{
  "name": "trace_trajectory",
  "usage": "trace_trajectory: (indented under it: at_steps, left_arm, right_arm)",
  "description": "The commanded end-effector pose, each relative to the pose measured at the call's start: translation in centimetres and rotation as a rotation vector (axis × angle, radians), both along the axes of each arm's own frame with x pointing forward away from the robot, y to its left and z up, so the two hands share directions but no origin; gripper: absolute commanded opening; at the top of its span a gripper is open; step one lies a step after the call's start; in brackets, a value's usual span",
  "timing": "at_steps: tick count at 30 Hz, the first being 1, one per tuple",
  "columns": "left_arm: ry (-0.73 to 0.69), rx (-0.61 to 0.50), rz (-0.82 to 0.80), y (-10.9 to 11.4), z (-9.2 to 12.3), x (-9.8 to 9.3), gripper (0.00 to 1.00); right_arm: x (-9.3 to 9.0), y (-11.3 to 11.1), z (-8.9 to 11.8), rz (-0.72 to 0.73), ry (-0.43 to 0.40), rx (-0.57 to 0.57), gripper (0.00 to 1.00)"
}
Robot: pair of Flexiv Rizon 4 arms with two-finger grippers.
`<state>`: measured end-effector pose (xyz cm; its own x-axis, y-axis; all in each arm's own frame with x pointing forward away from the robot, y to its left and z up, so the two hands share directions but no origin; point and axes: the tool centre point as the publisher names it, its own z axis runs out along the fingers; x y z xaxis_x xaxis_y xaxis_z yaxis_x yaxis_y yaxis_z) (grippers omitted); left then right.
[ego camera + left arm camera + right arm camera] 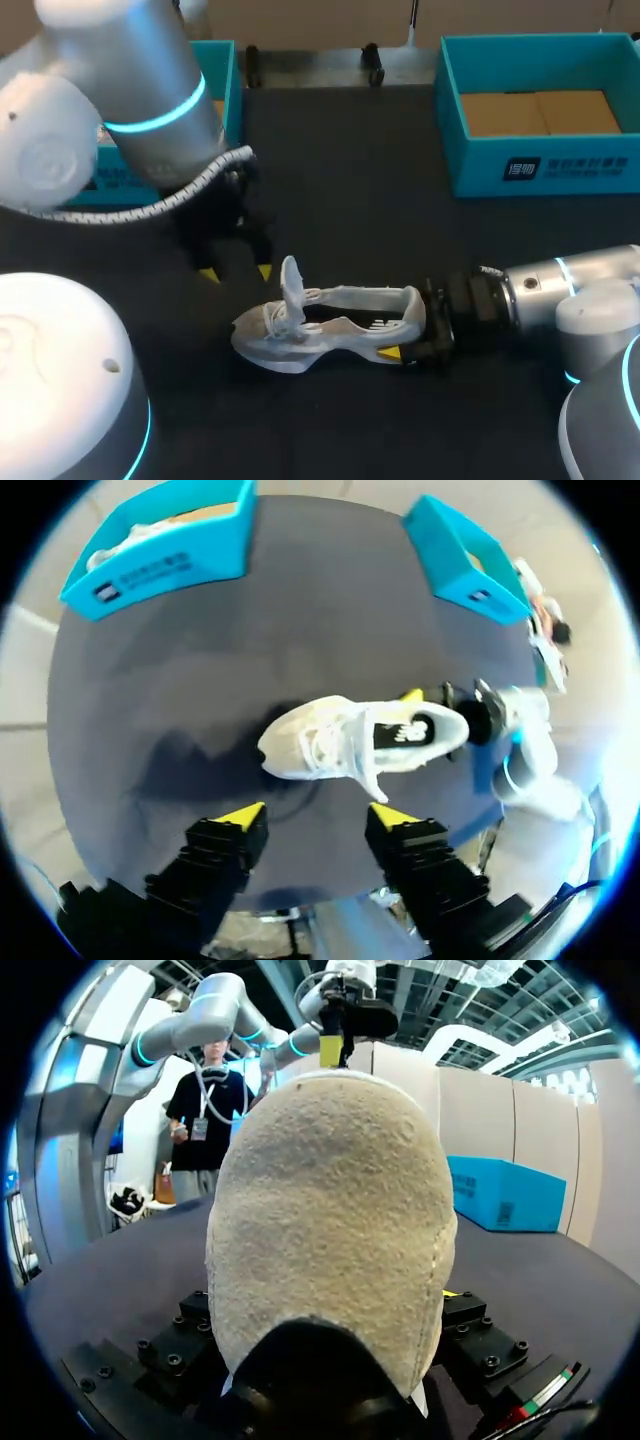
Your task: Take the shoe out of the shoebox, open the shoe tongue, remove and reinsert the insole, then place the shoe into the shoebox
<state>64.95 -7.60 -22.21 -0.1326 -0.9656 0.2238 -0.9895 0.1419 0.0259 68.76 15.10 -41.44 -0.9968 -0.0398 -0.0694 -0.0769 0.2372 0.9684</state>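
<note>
Right wrist view: shoe (330, 1230) with rounded, pebbly heel.

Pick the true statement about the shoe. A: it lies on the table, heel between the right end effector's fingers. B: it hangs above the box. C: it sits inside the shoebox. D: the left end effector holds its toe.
A: the shoe rests on the table, right end effector shut on its heel, left end effector open, apart.

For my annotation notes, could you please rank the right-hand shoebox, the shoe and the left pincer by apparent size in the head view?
Largest to smallest:
right-hand shoebox
shoe
left pincer, only partly visible
</note>
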Motion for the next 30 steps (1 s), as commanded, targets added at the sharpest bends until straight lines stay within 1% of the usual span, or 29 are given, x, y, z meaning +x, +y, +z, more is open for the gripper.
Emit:
trace_trajectory:
  at_steps: [1, 3, 7, 8, 10, 11, 13, 15, 28, 29, 30]
  left_arm:
    - [-0.019, 0.003, -0.113, 0.3, 1.8, 0.8, 0.0]
    - [-0.027, 0.021, -0.2, -0.1, 2.3, 1.2, 0.0]
    - [-0.033, 0.018, -0.365, -1.0, 3.1, 1.8, 0.0]
    - [-0.029, 0.018, -0.44, -1.2, 3.3, 1.8, 0.0]
    - [-0.039, 0.009, -0.524, -1.8, 3.9, 1.6, 0.0]
    - [-0.04, 0.006, -0.6, -2.1, 4.3, 1.4, 0.0]
    - [-0.047, 0.016, -0.693, -3.0, 5.0, 1.0, 0.0]
    - [-0.046, 0.035, -0.827, -3.9, 5.9, 0.3, 0.0]
    - [-0.046, 0.035, -0.827, -3.9, 5.9, 0.3, 0.0]
    - [-0.062, 0.057, -0.839, -4.3, 5.5, 0.2, 0.0]
    - [-0.09, 0.04, -0.866, -4.5, 5.4, 0.2, 0.0]
  right_arm:
    - [-0.1, 0.1, 0.1, 0.0, 0.0, -0.004, 0.0]
    - [-0.1, 0.1, 0.1, 0.0, 0.0, -0.004, 0.0]
    - [-0.1, 0.1, 0.1, 0.0, 0.0, -0.004, 0.0]
    - [-0.1, 0.1, 0.1, 0.0, 0.0, -0.004, 0.0]
    - [-0.1, 0.1, 0.1, 0.0, 0.0, -0.004, 0.0]
    - [-0.1, 0.1, 0.1, 0.0, 0.0, -0.004, 0.0]
    - [-0.1, 0.1, 0.1, 0.0, 0.0, -0.004, 0.0]
    - [-0.1, 0.1, 0.1, 0.0, 0.0, -0.004, 0.0]
    - [-0.1, 0.1, 0.1, 0.0, 0.0, -0.004, 0.0]
    - [-0.1, 0.1, 0.1, 0.0, 0.0, -0.004, 0.0]
    - [-0.1, 0.1, 0.1, 0.0, 0.0, -0.004, 0.0]
